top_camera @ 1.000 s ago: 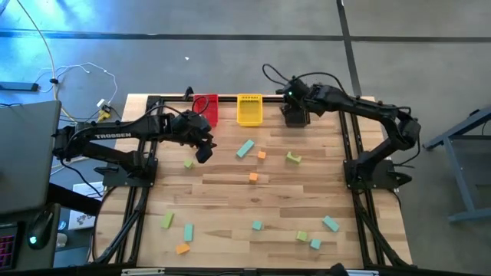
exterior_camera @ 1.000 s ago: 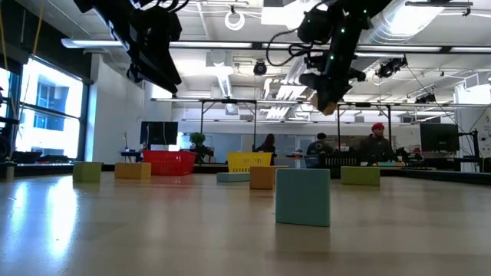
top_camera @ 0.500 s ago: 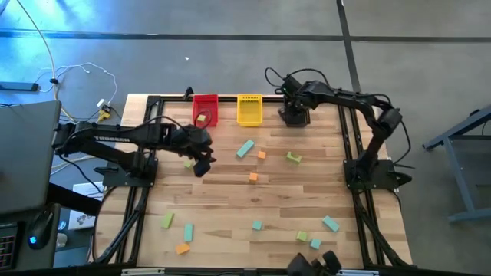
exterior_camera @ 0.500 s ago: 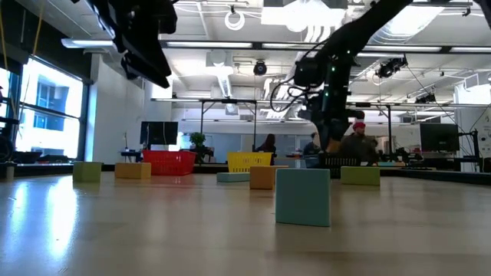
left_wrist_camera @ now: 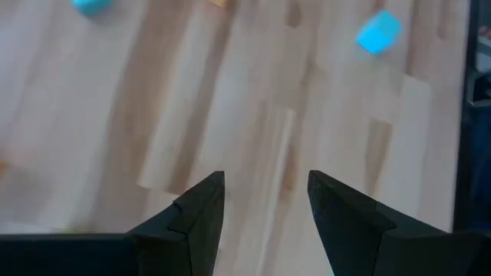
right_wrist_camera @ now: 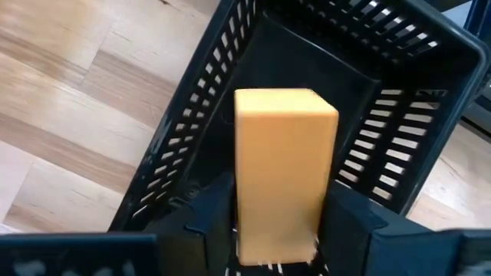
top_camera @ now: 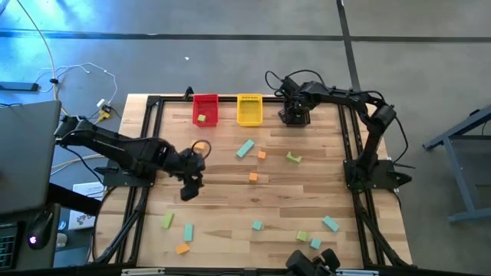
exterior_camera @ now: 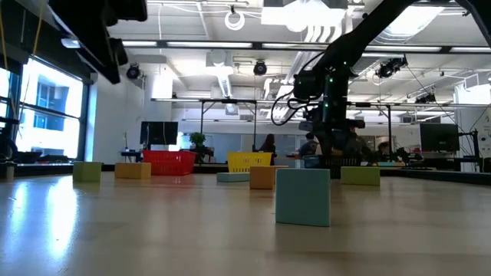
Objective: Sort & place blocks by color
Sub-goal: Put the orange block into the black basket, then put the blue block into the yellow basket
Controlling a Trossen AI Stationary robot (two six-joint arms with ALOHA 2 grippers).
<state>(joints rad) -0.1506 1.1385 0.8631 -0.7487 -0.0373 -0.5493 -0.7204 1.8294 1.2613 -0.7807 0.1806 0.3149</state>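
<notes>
R gripper [right_wrist_camera: 280, 222] hangs over the black bin [right_wrist_camera: 399, 84] at the table's far edge, right of the yellow bin [top_camera: 248, 110]. Between its fingers stands an orange block [right_wrist_camera: 282, 172], upright, directly above the bin's inside. Fingers sit at the block's sides; can't tell if they're pinching it or just letting go (gap looks about block-wide). Step in hand, as I judge it: dropping orange into the black bin. Next move needs the jaws spread fully so the block falls clear inside the walls, then lift straight up before swinging out.

L gripper [left_wrist_camera: 265, 203] is over bare wood near the table's left-middle, fingers parted, nothing between them. A teal block [left_wrist_camera: 377, 33] lies ahead of it, well apart. It prob. needs to pick a target & line up over it.

Red bin [top_camera: 205, 108] holds one yellow-green block [top_camera: 201, 118]. Rest of the blocks lie scattered: teal bar [top_camera: 245, 148] & orange cube [top_camera: 261, 155] mid-table, others along the near edge. Most of the sort isn't done yet.
</notes>
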